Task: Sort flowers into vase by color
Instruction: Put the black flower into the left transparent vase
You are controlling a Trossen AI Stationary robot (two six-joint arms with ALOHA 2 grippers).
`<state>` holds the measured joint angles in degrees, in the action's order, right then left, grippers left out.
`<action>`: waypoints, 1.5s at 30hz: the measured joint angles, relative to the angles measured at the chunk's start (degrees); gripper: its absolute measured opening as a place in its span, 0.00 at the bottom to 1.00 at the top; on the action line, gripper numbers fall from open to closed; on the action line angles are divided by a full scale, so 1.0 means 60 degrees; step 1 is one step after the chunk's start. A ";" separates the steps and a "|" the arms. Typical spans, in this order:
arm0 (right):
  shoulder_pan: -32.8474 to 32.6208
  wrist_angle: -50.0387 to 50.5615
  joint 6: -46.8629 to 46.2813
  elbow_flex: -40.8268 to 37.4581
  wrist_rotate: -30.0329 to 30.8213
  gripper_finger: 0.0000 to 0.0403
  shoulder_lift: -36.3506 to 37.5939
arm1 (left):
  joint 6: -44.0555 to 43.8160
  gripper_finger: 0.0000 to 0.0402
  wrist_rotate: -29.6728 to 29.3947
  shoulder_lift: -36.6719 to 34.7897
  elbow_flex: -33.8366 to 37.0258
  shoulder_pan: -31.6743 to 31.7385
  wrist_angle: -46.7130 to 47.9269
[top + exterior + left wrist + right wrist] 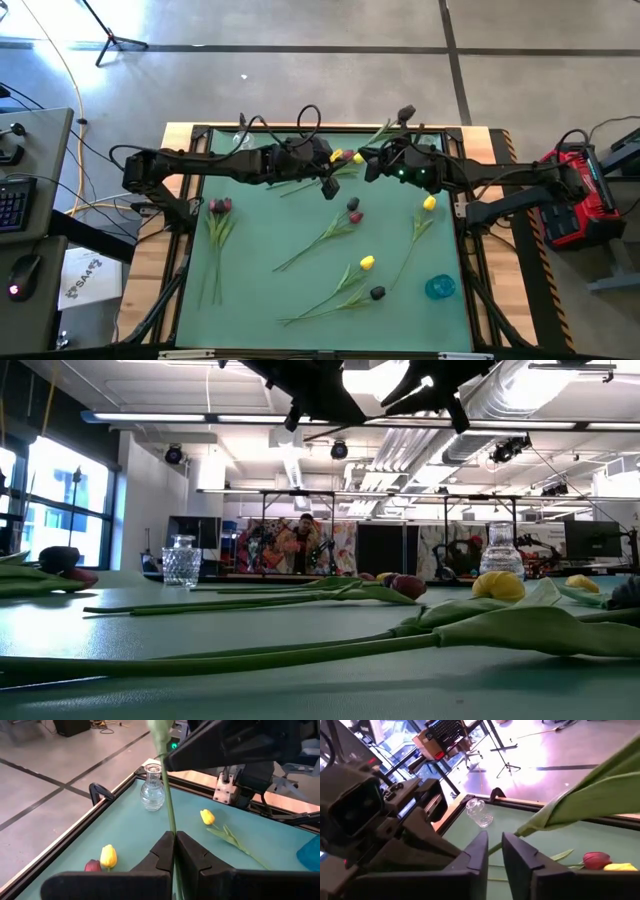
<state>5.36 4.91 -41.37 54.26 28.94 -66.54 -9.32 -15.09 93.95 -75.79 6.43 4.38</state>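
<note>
A handover seems to be taking place at the high view's upper centre. The left gripper point(175, 839) is pinching a tulip point(168, 795) by its stem, while the right gripper point(495, 842) is straddling that stem with its fingers narrowly parted. Next, the right gripper needs to be clamping firmly before the left lets go. In the low view, the left glass vase point(182, 562) and the right glass vase point(503, 550) are both standing empty.

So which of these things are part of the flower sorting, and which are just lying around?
Part of the job:
- held tulip, its stem pinched in the left gripper, with the right gripper at the same stem
- loose tulips on the green mat
- glass vase

Lying about:
- keyboard
- mouse
- red box
- blue container, role unclear
</note>
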 joint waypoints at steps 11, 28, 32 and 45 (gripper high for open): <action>0.0054 -0.0037 -0.0071 0.0000 -0.0586 0.01 0.0000 | -0.0016 0.00 -0.0359 0.0000 0.0000 -0.0375 -0.0127; -0.0159 0.0497 -0.3365 -0.0001 0.0654 0.29 0.1504 | -0.0332 0.00 -0.2171 0.0000 -0.0011 -0.0076 -0.1736; 0.0157 0.0010 -0.3112 -0.0004 -0.0335 0.33 0.1305 | -0.0209 0.00 -0.1259 0.0000 -0.0018 -0.0075 -0.2018; 0.0573 -0.0502 -0.2246 -0.0004 -0.0939 0.16 0.1159 | 0.0004 0.00 0.0004 0.0000 -0.0015 -0.0130 -0.2004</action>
<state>8.79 1.89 -54.85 54.24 23.31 -59.59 -9.30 -15.07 93.95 -75.88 5.65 -7.64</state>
